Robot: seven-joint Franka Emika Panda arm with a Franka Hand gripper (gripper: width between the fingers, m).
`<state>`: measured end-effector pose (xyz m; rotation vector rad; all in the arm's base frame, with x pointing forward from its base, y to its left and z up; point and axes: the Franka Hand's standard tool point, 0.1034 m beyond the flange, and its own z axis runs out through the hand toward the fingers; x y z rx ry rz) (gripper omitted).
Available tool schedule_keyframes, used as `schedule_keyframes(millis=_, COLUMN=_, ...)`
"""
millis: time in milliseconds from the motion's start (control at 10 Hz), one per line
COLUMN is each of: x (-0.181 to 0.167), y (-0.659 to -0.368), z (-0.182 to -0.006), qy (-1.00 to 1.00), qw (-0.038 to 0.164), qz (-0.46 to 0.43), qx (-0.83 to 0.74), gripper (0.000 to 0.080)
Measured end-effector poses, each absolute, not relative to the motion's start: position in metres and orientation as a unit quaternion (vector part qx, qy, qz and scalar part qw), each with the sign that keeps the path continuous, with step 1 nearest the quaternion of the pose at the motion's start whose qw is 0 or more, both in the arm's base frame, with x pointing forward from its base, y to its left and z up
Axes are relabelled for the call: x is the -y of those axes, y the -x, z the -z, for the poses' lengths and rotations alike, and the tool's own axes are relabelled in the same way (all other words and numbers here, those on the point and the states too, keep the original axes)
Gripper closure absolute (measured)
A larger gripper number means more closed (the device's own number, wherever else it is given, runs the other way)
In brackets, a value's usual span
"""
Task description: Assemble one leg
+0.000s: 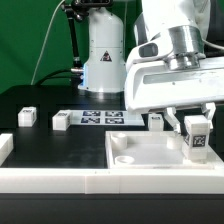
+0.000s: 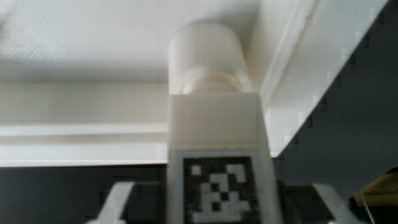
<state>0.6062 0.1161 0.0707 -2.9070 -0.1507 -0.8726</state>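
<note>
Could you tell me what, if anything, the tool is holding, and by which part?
The tool grips the leg by the sides of its tagged block end; the lower end is in the tray's corner socket.

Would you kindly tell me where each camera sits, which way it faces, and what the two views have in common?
Exterior view: off the arm, low above the table, facing across the tray and marker board; the arm and hand show.
Wrist view: on the wrist, looking along the leg toward the tray; only the fingertips show.
Shared: the leg clamped in the hand, and the tray.
</note>
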Motion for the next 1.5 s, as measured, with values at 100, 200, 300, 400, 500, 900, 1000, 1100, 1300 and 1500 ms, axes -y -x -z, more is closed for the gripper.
schedule_keyframes(millis=100, x=-0.116, y=-0.604, z=-0.068, qy=0.957, qw=0.052, qz=0.281, qx=0.05, gripper=0.0429)
schedule_keyframes(millis=200, x=-0.116, y=-0.604, z=-0.068, qy=0.957, qw=0.052, qz=0.28, qx=0.05, gripper=0.0429)
schedule_keyframes(millis=300, x=-0.116, y=-0.604, z=-0.068, qy=0.957, qw=0.052, qz=0.28, qx=0.05, gripper=0.0248)
schedule_keyframes(millis=400, x=-0.116, y=-0.604, z=-0.068, qy=0.957, qw=0.052, qz=0.28, qx=0.05, gripper=0.017)
schedule_keyframes(millis=500, x=-0.116, y=-0.604, z=-0.067, qy=0.957, qw=0.052, qz=0.28, qx=0.05, gripper=0.0156)
schedule_keyframes(millis=900, x=-0.115, y=-0.605, z=-0.074, qy=0.96, qw=0.053, qz=0.27, qx=0.051, gripper=0.0151)
schedule_keyframes(millis=1000, x=-0.114, y=-0.608, z=-0.083, qy=0.96, qw=0.053, qz=0.271, qx=0.051, gripper=0.0151)
schedule_keyframes(millis=1100, x=-0.114, y=-0.609, z=-0.085, qy=0.963, qw=0.055, qz=0.259, qx=0.052, gripper=0.0151)
schedule_keyframes(millis=1300, x=-0.114, y=-0.618, z=-0.094, qy=0.967, qw=0.059, qz=0.243, qx=0.052, gripper=0.0151)
schedule_keyframes(millis=1500, x=-0.118, y=-0.621, z=-0.09, qy=0.982, qw=0.07, qz=0.165, qx=0.056, gripper=0.0151)
